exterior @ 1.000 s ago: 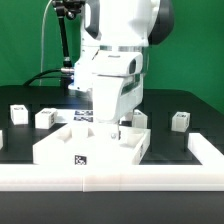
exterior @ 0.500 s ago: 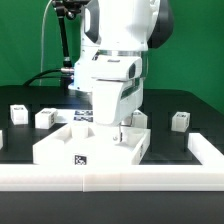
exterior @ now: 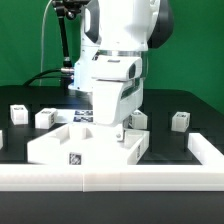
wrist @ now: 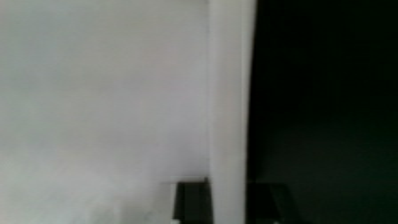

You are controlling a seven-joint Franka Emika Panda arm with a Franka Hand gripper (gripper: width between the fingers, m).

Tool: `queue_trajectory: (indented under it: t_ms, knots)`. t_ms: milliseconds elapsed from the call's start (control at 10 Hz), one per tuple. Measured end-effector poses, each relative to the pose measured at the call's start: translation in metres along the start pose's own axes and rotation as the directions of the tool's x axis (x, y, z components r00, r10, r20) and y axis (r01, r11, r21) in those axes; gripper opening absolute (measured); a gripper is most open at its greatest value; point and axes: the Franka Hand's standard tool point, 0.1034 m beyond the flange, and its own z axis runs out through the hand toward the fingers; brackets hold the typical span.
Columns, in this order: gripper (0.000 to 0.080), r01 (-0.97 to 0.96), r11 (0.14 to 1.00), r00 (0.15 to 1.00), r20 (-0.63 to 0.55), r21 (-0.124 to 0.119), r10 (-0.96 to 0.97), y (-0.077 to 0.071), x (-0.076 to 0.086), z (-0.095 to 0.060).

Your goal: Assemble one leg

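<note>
legs stand loose and upright on the dark surface (exterior: 165,140), none of them in the pincer (exterior: 119,128). the nearest leg (exterior: 138,120) sits just beside the pincer on the exterior view's right, behind the panel's far corner, with a dark tag on its face. the second leg (exterior: 180,120) stands well out from the pincer on that same side. the third leg (exterior: 44,117) and the fourth leg (exterior: 18,113) are on the pincer's other side, toward the exterior view's left, apart from each other and clear of the panel. the pincer points straight down under the bulky white arm (exterior: 120,60) and pinches the raised wall of the large white panel (exterior: 50,150). in the wrist view that wall runs as a pale strip between the two dark fingers (wrist: 192,205), which press it from either side. a white rail (exterior: 110,182) runs along the surface's near edge, in front of the pincer.
</note>
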Motion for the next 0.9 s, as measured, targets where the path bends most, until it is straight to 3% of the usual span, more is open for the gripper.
queue_trajectory:
  t_ms: [500,600,800,900]
  knots:
    - [0.0059,0.013,1.000,1.000,0.001,0.000,-0.013,-0.0001,0.0001,-0.0003]
    - [0.0059,0.108,0.994,0.994,0.009,0.000,-0.108,-0.0007,0.0019,-0.0029]
    - [0.0059,0.227,0.973,0.973,0.034,0.026,-0.228,-0.0005,0.0053,-0.0037]
    - [0.0059,0.304,0.951,0.950,0.056,0.059,-0.308,0.0017,0.0045,-0.0031]
